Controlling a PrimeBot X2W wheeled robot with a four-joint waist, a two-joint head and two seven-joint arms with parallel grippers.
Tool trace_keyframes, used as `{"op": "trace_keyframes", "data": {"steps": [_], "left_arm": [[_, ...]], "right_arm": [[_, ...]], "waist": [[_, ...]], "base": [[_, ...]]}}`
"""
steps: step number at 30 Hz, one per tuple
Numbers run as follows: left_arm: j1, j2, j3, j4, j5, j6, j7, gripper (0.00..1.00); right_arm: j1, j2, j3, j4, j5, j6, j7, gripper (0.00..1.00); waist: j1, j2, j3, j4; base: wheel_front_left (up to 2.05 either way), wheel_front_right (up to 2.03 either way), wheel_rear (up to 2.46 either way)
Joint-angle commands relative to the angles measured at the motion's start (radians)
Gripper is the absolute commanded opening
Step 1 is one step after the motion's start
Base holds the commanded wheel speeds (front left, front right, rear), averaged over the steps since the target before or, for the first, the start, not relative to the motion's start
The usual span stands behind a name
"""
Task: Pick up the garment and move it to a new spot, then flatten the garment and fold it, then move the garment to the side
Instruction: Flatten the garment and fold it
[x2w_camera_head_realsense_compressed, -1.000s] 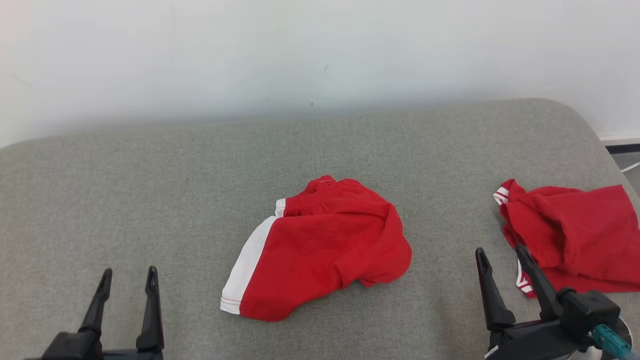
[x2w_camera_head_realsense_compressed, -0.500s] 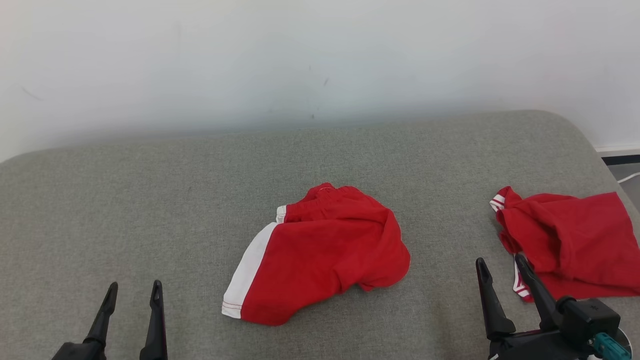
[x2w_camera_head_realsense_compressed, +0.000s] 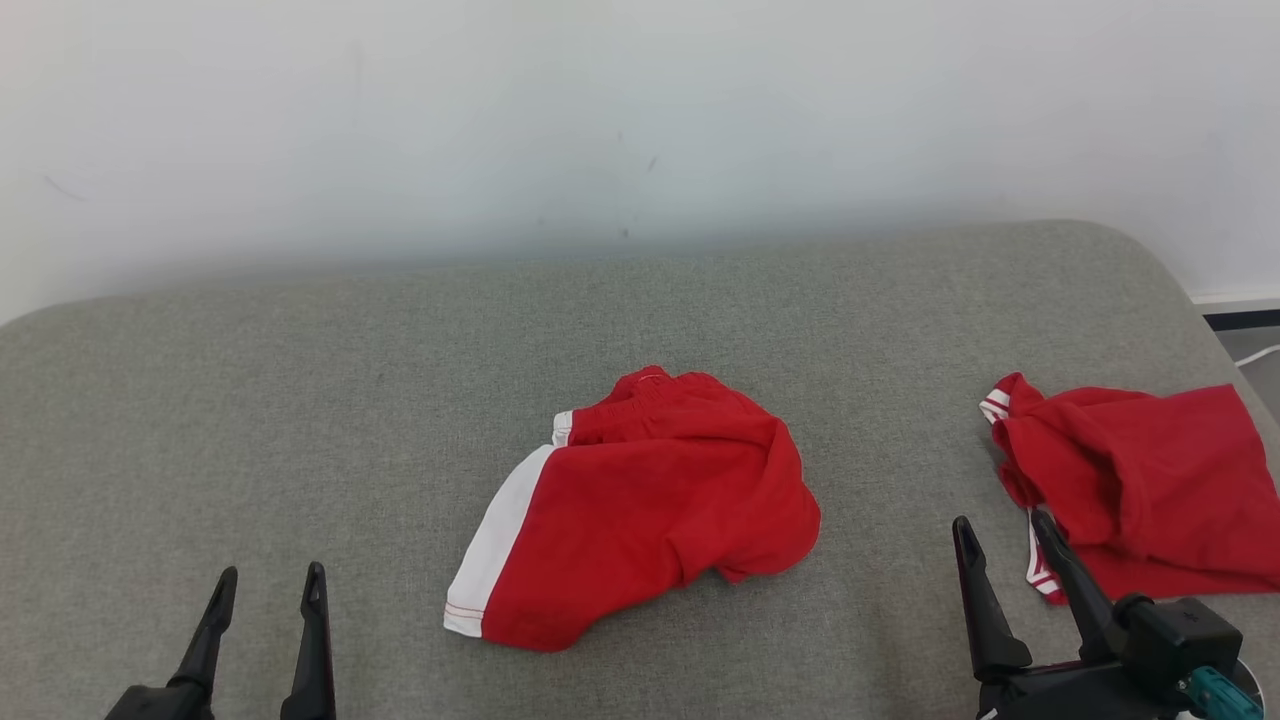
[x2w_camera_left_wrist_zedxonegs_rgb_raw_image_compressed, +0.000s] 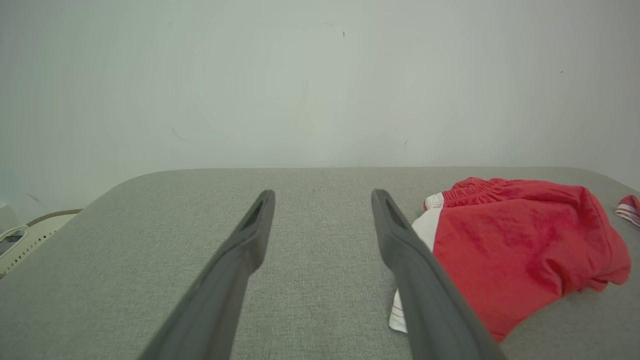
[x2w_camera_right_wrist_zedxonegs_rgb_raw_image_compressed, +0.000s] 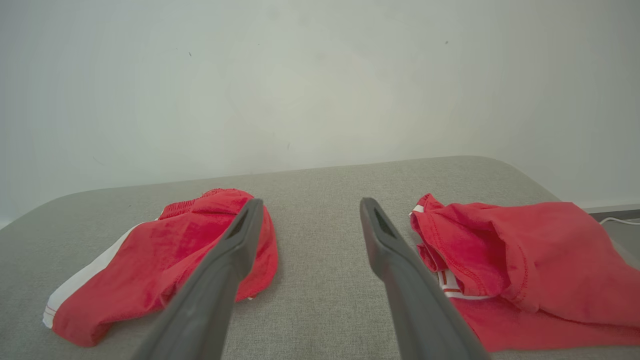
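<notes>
A crumpled red garment (x2w_camera_head_realsense_compressed: 650, 510) with a white side stripe lies in the middle of the grey padded surface (x2w_camera_head_realsense_compressed: 300, 400); it also shows in the left wrist view (x2w_camera_left_wrist_zedxonegs_rgb_raw_image_compressed: 515, 250) and the right wrist view (x2w_camera_right_wrist_zedxonegs_rgb_raw_image_compressed: 165, 260). My left gripper (x2w_camera_head_realsense_compressed: 272, 572) stands open at the lower left, well apart from it, with nothing between its fingers (x2w_camera_left_wrist_zedxonegs_rgb_raw_image_compressed: 324, 196). At the lower right my right gripper (x2w_camera_head_realsense_compressed: 1001, 520) is open too, and through its empty gap (x2w_camera_right_wrist_zedxonegs_rgb_raw_image_compressed: 311, 202) I see bare surface between the two red cloths.
A second red garment (x2w_camera_head_realsense_compressed: 1140, 480) with white-striped trim lies bunched near the surface's right edge, close to my right fingertips (x2w_camera_right_wrist_zedxonegs_rgb_raw_image_compressed: 540, 250). A white wall rises behind the surface. Floor with a white cable (x2w_camera_head_realsense_compressed: 1258, 352) shows beyond the right corner. A pale object (x2w_camera_left_wrist_zedxonegs_rgb_raw_image_compressed: 30, 235) sits off the left edge.
The head camera tipped up slightly a second ago, shifting the whole picture down. Both garments lie as before and both grippers have stayed open.
</notes>
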Motion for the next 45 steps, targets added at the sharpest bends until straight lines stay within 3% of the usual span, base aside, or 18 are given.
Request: {"op": "trace_keyframes", "data": {"steps": [1, 16, 19, 23, 24, 28, 36, 37, 38, 45], "left_arm": [[0.002, 0.003, 0.001, 0.003, -0.011, 0.006, -0.006, 1.0], [-0.035, 0.003, -0.014, -0.008, 0.0, 0.001, 0.002, 1.0], [-0.064, -0.007, -0.028, -0.009, 0.006, -0.008, -0.002, 1.0], [-0.111, -0.027, -0.051, 0.0, 0.01, -0.02, -0.012, 1.0], [-0.136, -0.042, -0.062, 0.01, 0.01, -0.031, -0.021, 1.0], [-0.188, -0.077, -0.093, 0.043, 0.018, -0.061, -0.039, 1.0], [-0.286, -0.154, -0.131, 0.12, 0.03, -0.117, -0.063, 1.0], [-0.305, -0.173, -0.137, 0.135, 0.036, -0.13, -0.065, 1.0], [-0.305, -0.173, -0.137, 0.135, 0.036, -0.13, -0.065, 1.0], [-0.347, -0.232, -0.125, 0.162, 0.067, -0.172, -0.069, 1.0]], "right_arm": [[0.011, 0.002, -0.001, 0.0, 0.003, -0.001, 0.0, 1.0], [-0.088, -0.001, -0.051, 0.029, 0.068, -0.001, -0.011, 1.0], [-0.17, -0.032, -0.077, 0.065, 0.098, -0.001, -0.009, 1.0], [-0.321, -0.124, -0.042, 0.134, 0.151, -0.001, 0.028, 1.0], [-0.413, -0.185, 0.008, 0.175, 0.184, -0.001, 0.056, 1.0], [-0.577, -0.308, 0.153, 0.245, 0.269, 0.0, 0.118, 1.0], [-0.842, -0.48, 0.538, 0.307, 0.481, 0.0, 0.284, 1.0], [-0.897, -0.513, 0.635, 0.311, 0.532, 0.0, 0.329, 1.0], [-0.897, -0.513, 0.635, 0.311, 0.532, 0.0, 0.329, 1.0], [-1.096, -0.604, 0.918, 0.316, 0.653, 0.0, 0.419, 1.0]], "waist": [[0.0, -0.0001, -0.001, 0.0], [0.0, -0.0001, 0.035, 0.018], [0.0, -0.0001, 0.067, 0.049], [0.0, -0.0001, 0.13, 0.105], [0.0, -0.0001, 0.164, 0.135], [0.0, -0.0001, 0.224, 0.201], [0.0, -0.0001, 0.322, 0.303], [0.0, -0.0001, 0.341, 0.324], [0.0, -0.0001, 0.341, 0.324], [0.0, -0.0001, 0.386, 0.372]], "base": [[0.0, 0.0, 0.0], [0.0, 0.0, 0.0], [0.0, 0.0, 0.0], [0.0, 0.0, 0.0], [0.0, 0.0, 0.0], [0.0, 0.0, 0.0], [0.0, 0.0, 0.0], [0.0, 0.0, 0.0], [0.0, 0.0, 0.0], [0.0, 0.0, 0.0]]}}
